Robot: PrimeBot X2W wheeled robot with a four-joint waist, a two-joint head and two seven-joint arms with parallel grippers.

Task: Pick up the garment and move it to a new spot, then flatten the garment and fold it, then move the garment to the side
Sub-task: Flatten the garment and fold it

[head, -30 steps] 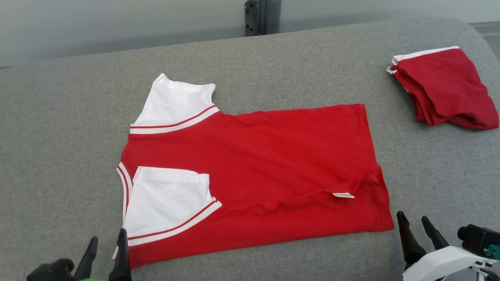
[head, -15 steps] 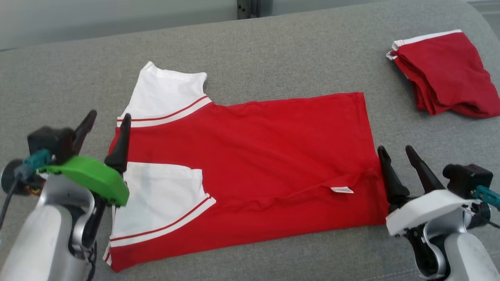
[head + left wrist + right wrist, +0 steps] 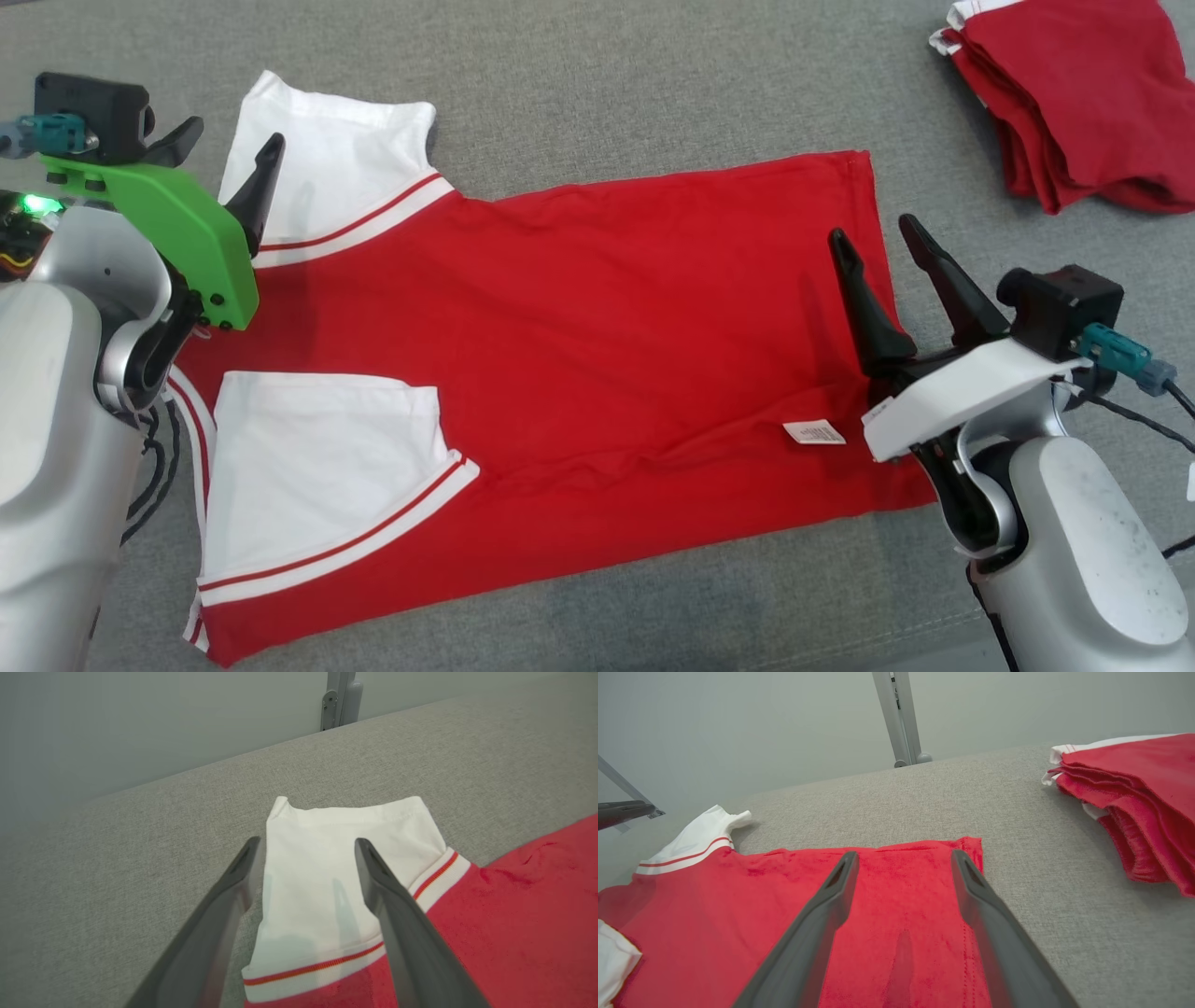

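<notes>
The garment (image 3: 579,345) is a red shirt with white sleeves, lying flat on the grey surface, one sleeve folded in over its body. My left gripper (image 3: 231,145) hovers open above the far white sleeve (image 3: 322,877), which lies between its fingers in the left wrist view. At the shirt's hem edge on the right, my right gripper (image 3: 873,238) stands open over the red cloth (image 3: 901,891). Neither gripper holds anything.
A second red garment (image 3: 1083,93), folded into a stack, lies at the far right of the grey upholstered surface (image 3: 653,84); it also shows in the right wrist view (image 3: 1134,798). A metal post (image 3: 338,700) stands behind the surface's far edge.
The head camera has tilted down, so the whole scene has shifted. Both arms have risen into view and reached forward over the shirt's two ends. Both grippers stay open.
</notes>
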